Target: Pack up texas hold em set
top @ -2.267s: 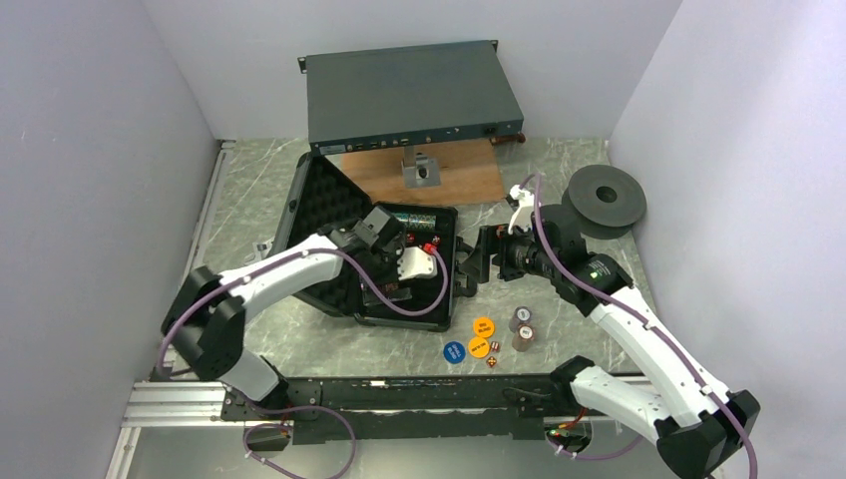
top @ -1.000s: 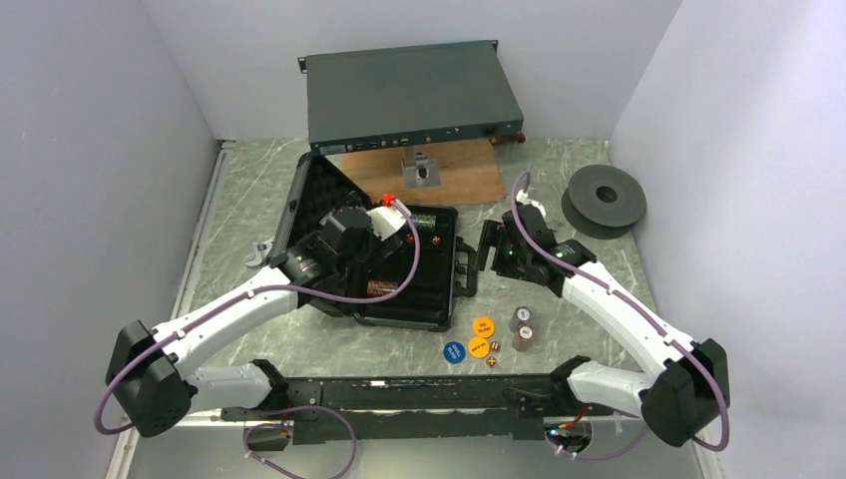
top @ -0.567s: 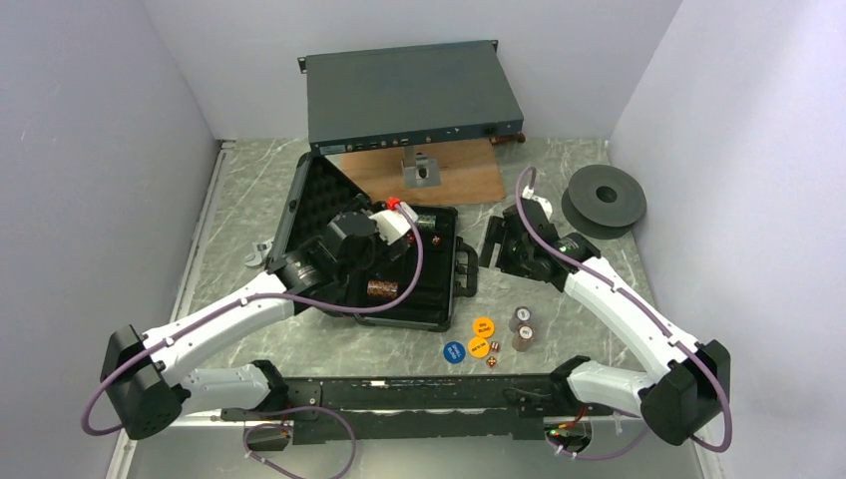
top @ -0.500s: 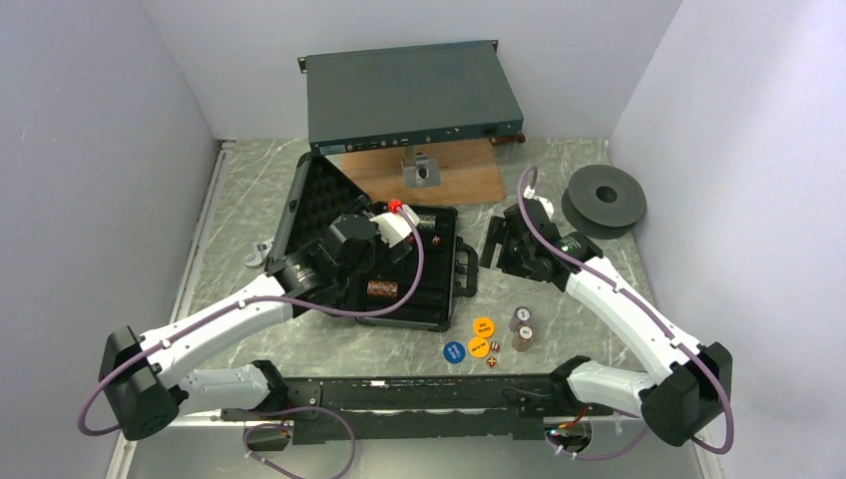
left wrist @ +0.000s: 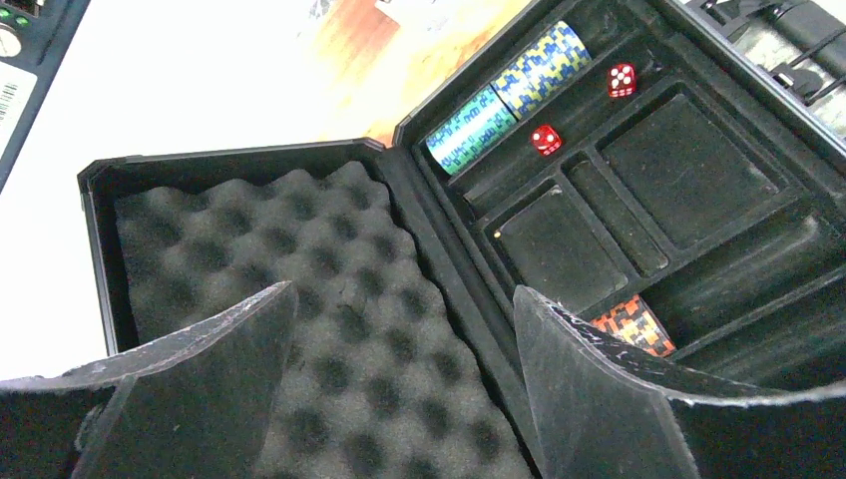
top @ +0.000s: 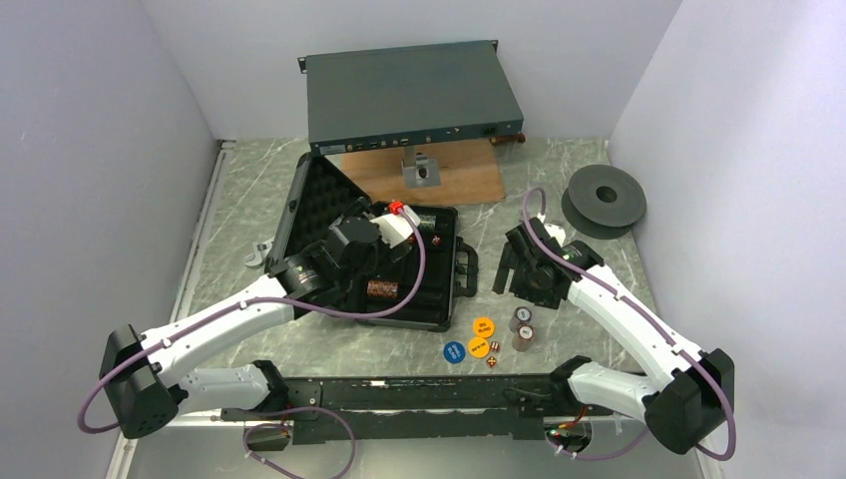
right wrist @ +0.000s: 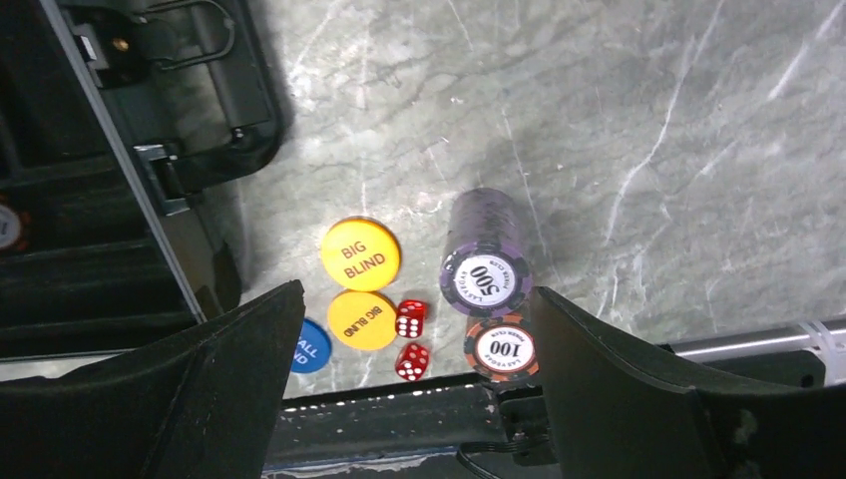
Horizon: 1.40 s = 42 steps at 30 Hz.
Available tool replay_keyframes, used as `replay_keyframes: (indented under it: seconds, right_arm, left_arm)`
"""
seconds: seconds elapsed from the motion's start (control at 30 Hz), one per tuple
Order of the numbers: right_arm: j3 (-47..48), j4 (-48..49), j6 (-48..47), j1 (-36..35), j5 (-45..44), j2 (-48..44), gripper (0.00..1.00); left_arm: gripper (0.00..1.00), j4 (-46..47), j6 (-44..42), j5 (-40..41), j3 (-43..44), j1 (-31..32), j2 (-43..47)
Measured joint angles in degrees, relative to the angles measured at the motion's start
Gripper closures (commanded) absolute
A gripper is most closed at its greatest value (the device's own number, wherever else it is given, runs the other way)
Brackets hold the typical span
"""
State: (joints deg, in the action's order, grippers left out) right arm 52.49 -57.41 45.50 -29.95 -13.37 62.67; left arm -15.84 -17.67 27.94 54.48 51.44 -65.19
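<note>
blk case (left wrist: 638,170), red dice (right wrist: 410,319), purple chip stack (right wrist: 486,249)

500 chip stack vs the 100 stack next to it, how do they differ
The 500 stack is purple; the 100 stack is orange and black. The 500 stack sits farther from the near rail than the 100 stack. Both stand upright on the table, outside the case.

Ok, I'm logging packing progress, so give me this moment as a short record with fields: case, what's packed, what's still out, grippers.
case: black hard case, open, foam lid up
in case: green-white chip stack, blue-yellow chip stack, orange-black chip stack, two red dice
on table: 500 chip stack, 100 chip stack, BIG BLIND disc, second yellow disc, blue disc, two loose dice
left gripper: open, empty, over the case
right gripper: open, empty, over the loose pieces
</note>
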Motion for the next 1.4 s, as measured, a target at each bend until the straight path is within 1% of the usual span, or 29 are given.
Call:
replay_keyframes:
  seconds: [0.3, 0.57, 0.73, 0.87, 1.0, 1.03, 1.07, 1.13, 1.27, 1.33, 1.4]
  right_arm:
    - [-4.1, 0.2, 0.5, 0.0, -0.7, -0.2, 0.19]
    - [-6.6, 3.9, -1.0, 0.2, 0.0, 2.8, 0.23]
    - [-8.2, 5.2, -0.9, 1.0, 0.9, 3.4, 0.26]
    - [-9.0, 5.7, 0.0, 1.0, 0.4, 3.4, 0.31]
    - [-10.0, 6.3, 0.7, 1.1, -0.1, 3.4, 0.44]
    - [-10.4, 6.5, 0.9, 1.2, -0.1, 3.4, 0.50]
    - [-10.8, 6.6, 1.1, 1.2, -0.2, 3.3, 0.57]
    - [-11.2, 6.4, 1.6, 1.3, -0.3, 3.3, 0.66]
    - [-11.2, 6.4, 2.0, 1.4, -0.3, 2.6, 0.87]
    - [-11.2, 6.3, 2.1, 1.4, -0.5, 2.2, 0.91]
    - [-10.8, 5.6, 2.1, 1.4, -0.9, 1.7, 0.92]
  left_arm:
    - [0.16, -1.7, 0.7, 0.0, 0.0, 0.3, -1.1]
    - [0.17, -2.4, 0.9, 0.4, 0.0, 2.9, -1.5]
    - [0.18, -3.0, 1.0, 0.3, 0.0, 3.3, -2.1]
    - [0.18, -3.5, 1.1, 0.3, 0.0, 3.3, -2.0]
    - [0.18, -3.8, 1.1, 0.3, 0.0, 3.3, -1.8]
    - [0.18, -3.8, 1.1, 0.3, 0.0, 3.3, -1.7]
    - [0.17, -3.8, 1.1, 0.3, 0.0, 3.3, -1.6]
    - [0.17, -3.8, 1.1, 0.3, 0.0, 3.3, -1.1]
    - [0.17, -3.8, 1.1, 0.3, 0.0, 3.3, -0.3]
    - [0.19, -3.8, 1.1, 0.3, 0.0, 3.3, -0.1]
    - [0.18, -3.8, 1.1, 0.2, 0.0, 3.4, 0.0]
